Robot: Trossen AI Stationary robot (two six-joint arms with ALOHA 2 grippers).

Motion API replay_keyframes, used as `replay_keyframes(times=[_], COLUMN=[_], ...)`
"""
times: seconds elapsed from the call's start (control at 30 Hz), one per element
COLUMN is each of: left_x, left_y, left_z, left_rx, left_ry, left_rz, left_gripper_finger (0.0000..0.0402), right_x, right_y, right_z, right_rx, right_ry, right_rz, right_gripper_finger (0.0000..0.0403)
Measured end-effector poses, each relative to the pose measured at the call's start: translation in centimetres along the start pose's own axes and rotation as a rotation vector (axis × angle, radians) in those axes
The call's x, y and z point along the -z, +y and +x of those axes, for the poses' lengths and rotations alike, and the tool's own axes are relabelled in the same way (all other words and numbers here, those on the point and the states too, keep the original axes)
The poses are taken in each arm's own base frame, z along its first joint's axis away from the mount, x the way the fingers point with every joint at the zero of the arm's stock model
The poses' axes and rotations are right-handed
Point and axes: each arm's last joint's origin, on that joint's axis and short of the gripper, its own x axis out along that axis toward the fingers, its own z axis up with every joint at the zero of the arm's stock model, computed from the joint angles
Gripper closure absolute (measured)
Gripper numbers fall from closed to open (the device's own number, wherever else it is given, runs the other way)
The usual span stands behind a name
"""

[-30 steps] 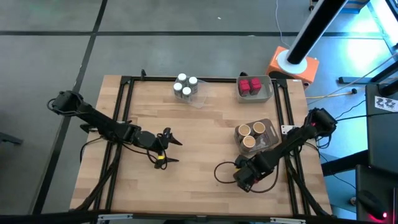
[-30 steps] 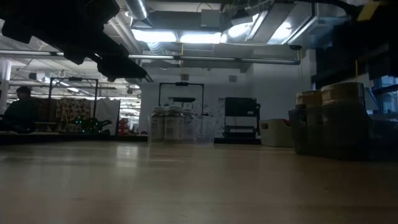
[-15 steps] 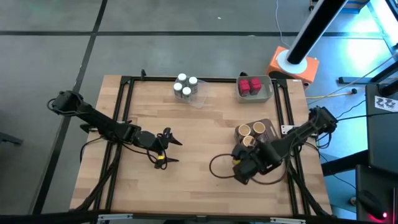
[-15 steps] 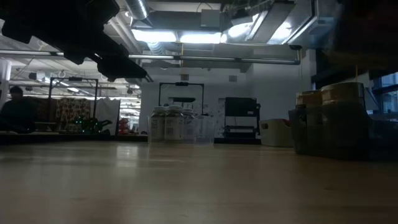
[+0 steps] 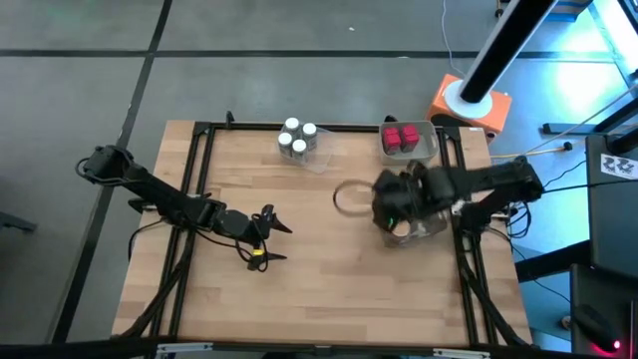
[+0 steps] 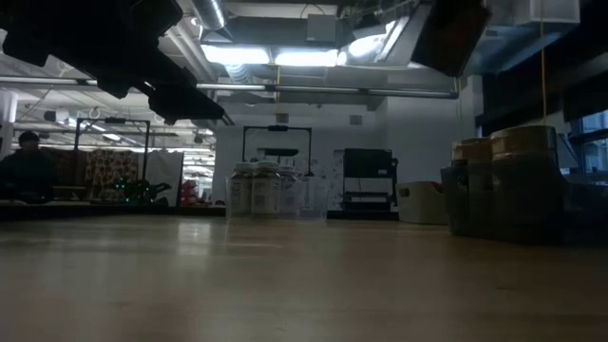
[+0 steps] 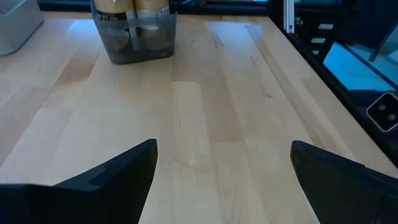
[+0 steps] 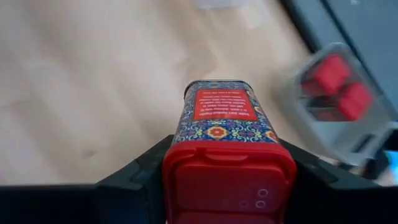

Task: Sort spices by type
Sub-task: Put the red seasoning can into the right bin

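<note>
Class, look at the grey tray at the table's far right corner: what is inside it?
The grey tray holds red-lidded packets, standing upright. The high view shows their red tops and part of their sides, but the tray floor beneath them is covered. The right gripper holds another red-lidded tin above the table.

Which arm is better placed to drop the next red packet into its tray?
Right. The right gripper already clamps a red-lidded packet and hangs beside the grey tray holding the other red packets. The left gripper waits open, across the table.

wood table (image 5: 299,259), orange base (image 5: 469,105), grey tray (image 5: 424,152)
</note>
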Motion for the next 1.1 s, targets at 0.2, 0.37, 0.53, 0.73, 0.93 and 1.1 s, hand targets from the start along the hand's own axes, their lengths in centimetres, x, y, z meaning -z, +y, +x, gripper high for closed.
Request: replay_keyframes(times=[0.2, 0.37, 0.53, 0.73, 0.93, 1.1], left_x=[0.1, 0.0, 0.0, 0.0, 0.0, 0.0], left_y=[0.0, 0.0, 0.0, 0.0, 0.0, 0.0], left_z=[0.0, 0.0, 0.0, 0.0, 0.0, 0.0], left_rx=[-0.001, 0.000, 0.000, 0.000, 0.000, 0.000], left_ry=[0.006, 0.005, 0.004, 0.004, 0.004, 0.004], left_rz=[0.005, 0.004, 0.004, 0.003, 0.005, 0.005], left_gripper_finger=[0.0050, 0.0050, 0.0050, 0.0050, 0.0050, 0.0050], right_x=[-2.4, -3.8, -4.9, -4.9, -4.0, -2.8], right_y=[-5.2, -9.2, -13.1, -17.6, -21.1, -23.7], right_z=[1.1, 2.4, 4.0, 6.2, 10.0, 13.2], right_rx=[0.084, 0.190, 0.281, 0.368, 0.382, 0.370], right_ry=[0.004, 0.018, 0.065, 0.146, 0.225, 0.254], right_rz=[0.055, 0.120, 0.215, 0.362, 0.491, 0.588], right_gripper_finger=[0.0189, 0.0189, 0.0189, 0.0189, 0.0189, 0.0189])
